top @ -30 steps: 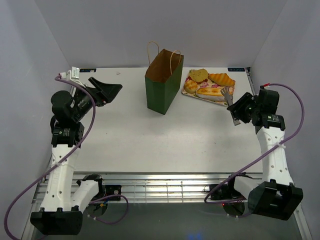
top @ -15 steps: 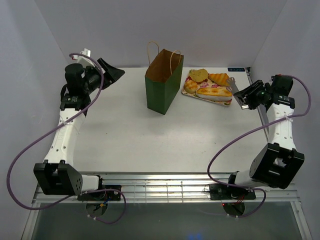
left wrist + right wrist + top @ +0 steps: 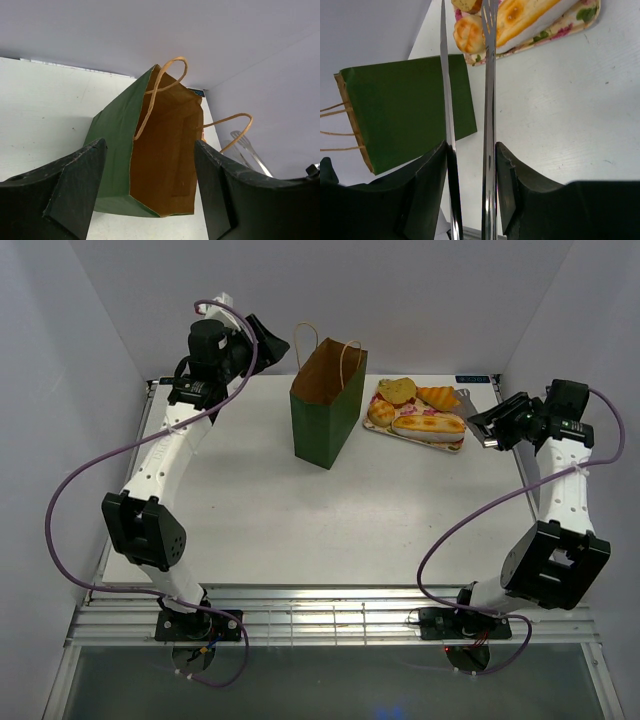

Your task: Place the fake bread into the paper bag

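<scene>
At the far edge of the tabletop (image 3: 300,510), near its middle, the paper bag (image 3: 325,415) is stood upright with its mouth open. The fake bread (image 3: 428,423) is laid on a floral tray (image 3: 372,427) toward the far right corner, just beside the bag; all four pieces are outside the bag.

**Top view.** The whole set is shown only here: a long topped loaf at the near side of the tray, a ridged croissant (image 3: 442,397) behind it, and two roundish buns on the side facing the bag. The pieces are golden brown to yellow, with pale sides on the loaf.

**Left wrist view.** The bag's interior is shown closest here: matte brown kraft with creased side folds, against a dark green outer wall. Two thin tan loop handles (image 3: 165,80) are arched over the rim. The left gripper (image 3: 270,343) is held over the far edge, left of the bag, with its black fingers spread wide.

**Right wrist view.** The right gripper (image 3: 470,147) is pinched on a pair of metal tongs (image 3: 489,100). The two slim polished blades are set apart and pointed at the tray. Only one bun, part of another and much of the loaf are visible beyond the tips.
</scene>
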Controlling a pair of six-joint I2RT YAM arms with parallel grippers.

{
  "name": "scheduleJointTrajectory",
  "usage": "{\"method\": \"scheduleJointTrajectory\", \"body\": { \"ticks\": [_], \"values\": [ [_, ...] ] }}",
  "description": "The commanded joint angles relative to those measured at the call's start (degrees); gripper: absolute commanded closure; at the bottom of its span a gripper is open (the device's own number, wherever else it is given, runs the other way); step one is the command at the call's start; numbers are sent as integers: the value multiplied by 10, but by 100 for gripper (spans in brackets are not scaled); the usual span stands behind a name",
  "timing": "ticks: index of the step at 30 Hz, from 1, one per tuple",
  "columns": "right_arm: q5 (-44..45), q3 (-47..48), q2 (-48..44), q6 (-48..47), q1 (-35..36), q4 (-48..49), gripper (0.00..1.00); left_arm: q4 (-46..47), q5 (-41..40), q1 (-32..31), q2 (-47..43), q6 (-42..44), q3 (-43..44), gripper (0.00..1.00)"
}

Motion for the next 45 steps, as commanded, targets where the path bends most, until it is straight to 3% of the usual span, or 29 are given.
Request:
{"method": "scheduleJointTrajectory", "body": {
  "ticks": [1, 4, 7, 12, 13, 15, 17, 24, 30, 41, 45],
  "values": [
    [-17, -26, -29, 14, 1, -30, 53, 28, -58, -3, -18, -14, -7, 19],
    [-14, -53, -48, 11, 5, -30, 53, 79, -16, 3, -25, -37, -28, 13],
    [-26, -77, -58, 14, 9, -18, 52, 67, 15, 4, -8, -32, -9, 3],
    [-37, -112, -84, 19, 9, -10, 52, 66, 52, 10, 37, 4, 28, 2],
    [-37, -114, -86, 18, 9, -10, 52, 90, 97, 15, 46, -2, 29, 2],
    [-30, -115, -98, 17, 9, -16, 52, 130, 152, 32, 72, -36, 26, 11],
    [-28, -115, -102, 10, 9, -24, 52, 159, 194, 35, 88, -49, 29, 12],
    [-33, -119, -99, 17, 6, -24, 53, 158, 241, 37, 152, -44, 81, 18],
    [-31, -113, -92, 26, 0, -23, 53, 211, 293, 40, 189, -80, 100, 26],
    [-10, -124, -71, 23, -13, -22, 54, 251, 287, 41, 199, -136, 90, 43],
    [-10, -119, -54, 32, -13, -20, 54, 250, 277, 41, 192, -139, 86, 55]
  ]
}}
